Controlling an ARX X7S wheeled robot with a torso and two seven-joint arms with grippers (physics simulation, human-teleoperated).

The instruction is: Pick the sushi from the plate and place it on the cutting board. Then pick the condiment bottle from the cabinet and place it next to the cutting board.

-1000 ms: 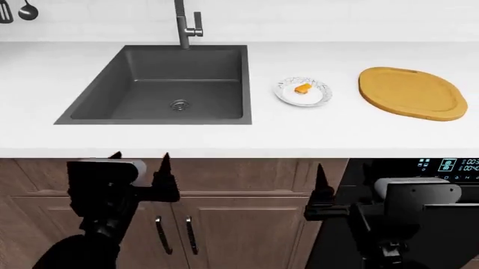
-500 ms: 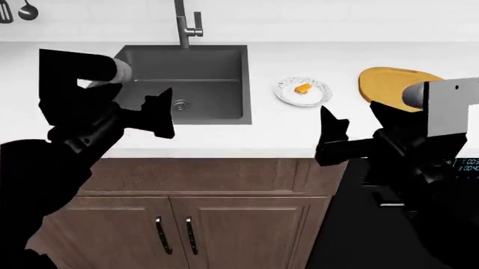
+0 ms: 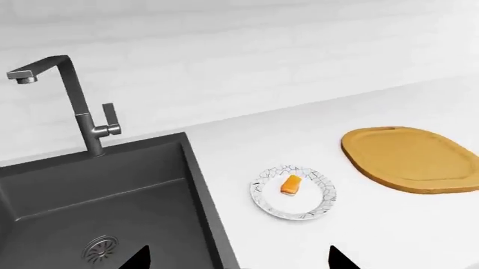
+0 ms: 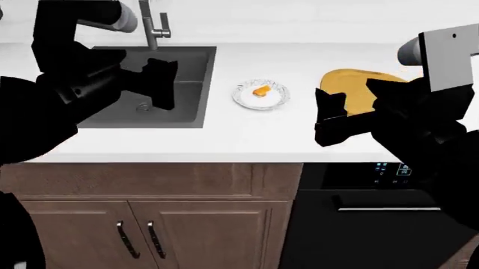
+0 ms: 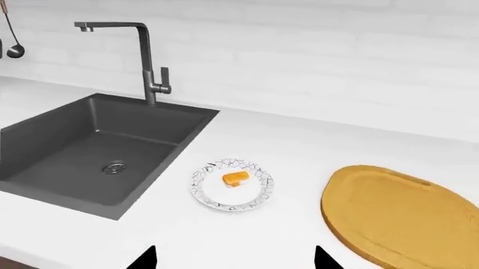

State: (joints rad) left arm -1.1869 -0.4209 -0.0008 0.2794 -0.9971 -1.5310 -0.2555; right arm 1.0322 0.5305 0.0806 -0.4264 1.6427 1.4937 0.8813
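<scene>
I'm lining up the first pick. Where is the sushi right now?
In the head view the sushi lies on the plate, on the counter between the sink at its left and the cutting board at its right.

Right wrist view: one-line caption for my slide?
Sushi on plate between sink and cutting board.

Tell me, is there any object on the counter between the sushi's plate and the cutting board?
Nothing visible. The sushi lies on the plate, and only bare white counter separates that plate from the cutting board.
</scene>
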